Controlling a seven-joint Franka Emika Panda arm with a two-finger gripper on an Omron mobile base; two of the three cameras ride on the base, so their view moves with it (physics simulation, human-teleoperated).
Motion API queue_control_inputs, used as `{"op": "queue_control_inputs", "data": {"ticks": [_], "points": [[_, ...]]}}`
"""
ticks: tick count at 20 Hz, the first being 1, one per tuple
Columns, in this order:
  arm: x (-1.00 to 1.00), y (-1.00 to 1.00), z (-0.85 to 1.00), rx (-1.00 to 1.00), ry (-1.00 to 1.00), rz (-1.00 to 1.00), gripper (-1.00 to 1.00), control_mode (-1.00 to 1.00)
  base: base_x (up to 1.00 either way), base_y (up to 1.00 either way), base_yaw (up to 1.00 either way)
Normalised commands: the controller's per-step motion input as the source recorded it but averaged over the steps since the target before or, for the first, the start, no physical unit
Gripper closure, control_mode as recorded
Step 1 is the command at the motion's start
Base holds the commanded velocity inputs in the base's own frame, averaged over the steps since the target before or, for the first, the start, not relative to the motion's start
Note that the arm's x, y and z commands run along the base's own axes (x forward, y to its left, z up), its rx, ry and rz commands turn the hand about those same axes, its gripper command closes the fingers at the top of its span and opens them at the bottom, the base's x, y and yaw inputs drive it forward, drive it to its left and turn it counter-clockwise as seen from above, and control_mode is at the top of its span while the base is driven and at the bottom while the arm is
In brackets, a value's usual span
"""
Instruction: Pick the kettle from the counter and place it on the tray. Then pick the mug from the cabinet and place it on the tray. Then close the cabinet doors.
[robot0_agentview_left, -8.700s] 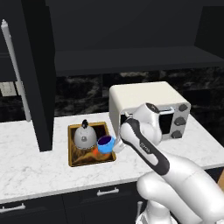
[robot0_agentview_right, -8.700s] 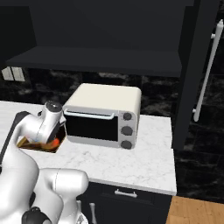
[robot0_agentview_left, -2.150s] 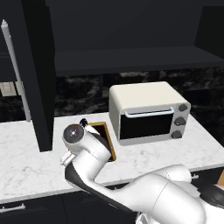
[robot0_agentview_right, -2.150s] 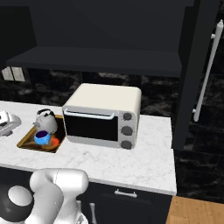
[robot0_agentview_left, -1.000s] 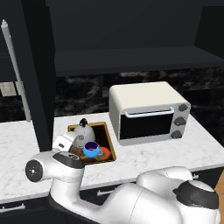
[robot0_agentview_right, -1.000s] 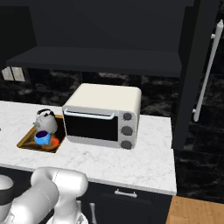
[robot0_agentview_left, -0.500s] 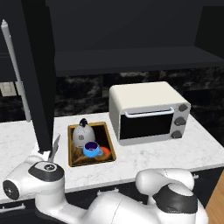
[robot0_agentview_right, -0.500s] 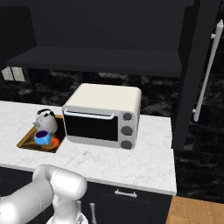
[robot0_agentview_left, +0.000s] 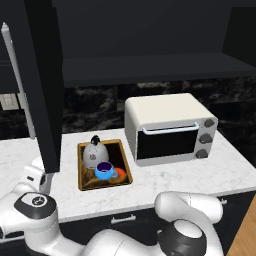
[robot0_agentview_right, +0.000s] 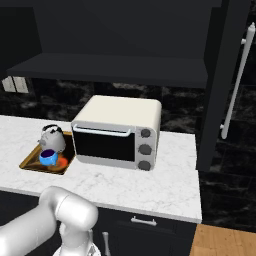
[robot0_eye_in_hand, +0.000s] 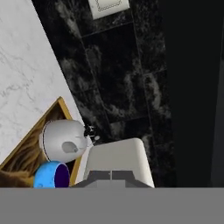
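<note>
The cabinet (robot0_agentview_left: 150, 45) is seen open, with its dark shelf bare. Its two cabinet doors are swung out: the left door (robot0_agentview_left: 42, 85) hangs right next to the hand, and the right door (robot0_agentview_right: 222, 75) is far from it, past the oven. Shutting them is judged to be the only job left.

The worktop (robot0_agentview_left: 165, 177) is spread out ahead of the hand. A cream toaster oven (robot0_agentview_left: 167, 127) is parked on it, beyond the tray as looked at from the hand.

The tray (robot0_agentview_left: 102, 172) is laid flat on the worktop, a little way to the side of the hand. The kettle (robot0_agentview_left: 92, 152) is set on its back half and the mug (robot0_agentview_left: 104, 171) is set just in front of it, close together, so both fit inside the rim. In the hand view the kettle (robot0_eye_in_hand: 63, 142) and mug (robot0_eye_in_hand: 51, 176) are seen low down.

The hand (robot0_agentview_left: 39, 177) is held low by the edge of the left door, likely so the door can be pushed shut. How far open it is cannot be told, and nothing is seen in it.
</note>
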Motion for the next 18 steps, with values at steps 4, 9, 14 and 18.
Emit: {"op": "queue_control_inputs", "data": {"ticks": [4,9,14,18], "points": [[0.00,0.00,0.35,-0.11,-0.21,0.00,1.00,-1.00,0.00,0.00,0.00],[0.00,0.00,0.31,-0.20,-0.26,0.04,1.00,-1.00,0.00,0.00,0.00],[0.00,0.00,0.48,-0.20,-0.28,0.07,1.00,-1.00,0.00,0.00,0.00],[-0.01,0.02,0.40,-0.17,-0.27,0.03,1.00,-1.00,0.00,0.00,0.00]]}}
